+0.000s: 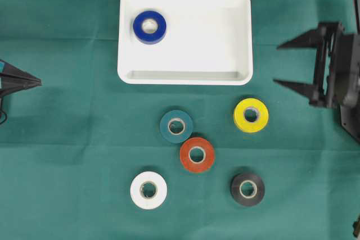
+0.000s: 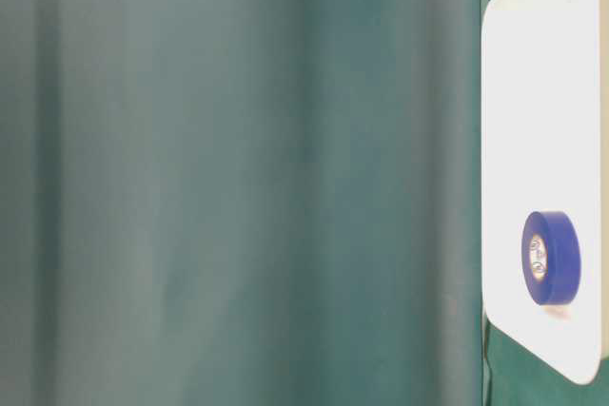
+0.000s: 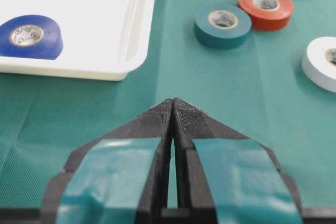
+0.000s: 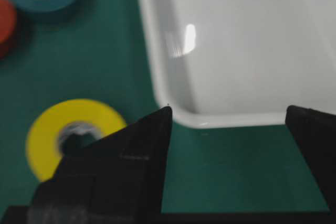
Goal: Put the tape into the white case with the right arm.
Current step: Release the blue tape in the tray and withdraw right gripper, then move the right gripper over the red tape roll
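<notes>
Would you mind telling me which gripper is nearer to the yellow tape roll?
Right. The right gripper hovers just right of the yellow tape roll; the left gripper sits at the far left edge.

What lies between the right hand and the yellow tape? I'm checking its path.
Only bare green cloth lies between the open right hand and the yellow tape, per the overhead view.

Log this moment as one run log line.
blue tape: in white case | five rolls: on cloth | right gripper: open, empty, beside case | left gripper: shut, idle
</notes>
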### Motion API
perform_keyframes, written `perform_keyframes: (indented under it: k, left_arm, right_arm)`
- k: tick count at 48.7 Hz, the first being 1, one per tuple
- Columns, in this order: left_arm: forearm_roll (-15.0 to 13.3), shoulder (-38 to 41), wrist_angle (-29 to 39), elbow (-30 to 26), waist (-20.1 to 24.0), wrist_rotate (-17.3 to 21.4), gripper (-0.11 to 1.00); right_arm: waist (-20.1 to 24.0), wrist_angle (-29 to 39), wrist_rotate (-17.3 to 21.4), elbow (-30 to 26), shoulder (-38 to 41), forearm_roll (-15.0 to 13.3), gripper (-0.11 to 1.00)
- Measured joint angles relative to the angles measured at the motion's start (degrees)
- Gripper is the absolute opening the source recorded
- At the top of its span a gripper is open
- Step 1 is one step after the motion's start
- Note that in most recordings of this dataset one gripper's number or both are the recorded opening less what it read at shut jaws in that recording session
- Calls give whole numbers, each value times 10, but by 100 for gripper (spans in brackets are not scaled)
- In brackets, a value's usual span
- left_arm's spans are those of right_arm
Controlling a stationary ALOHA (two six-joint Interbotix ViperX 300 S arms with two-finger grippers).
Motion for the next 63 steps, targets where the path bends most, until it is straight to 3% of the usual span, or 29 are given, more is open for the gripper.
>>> perform_keyframes:
  k: [14,35,50,63]
  left_arm:
    - [0,0,0,0,0,-1,1]
    - [0,1,0,0,0,0,1]
    - [0,1,1,0,0,0,1]
    - [0,1,1,0,1,0,1]
  right_arm:
    - [103,11,1,29,-51,-2,62]
    - [130,73,1,62,-145,-2,62]
    - [178,51,0,55,-73,-1,62]
    - [219,40,0,-6,33,-7,62]
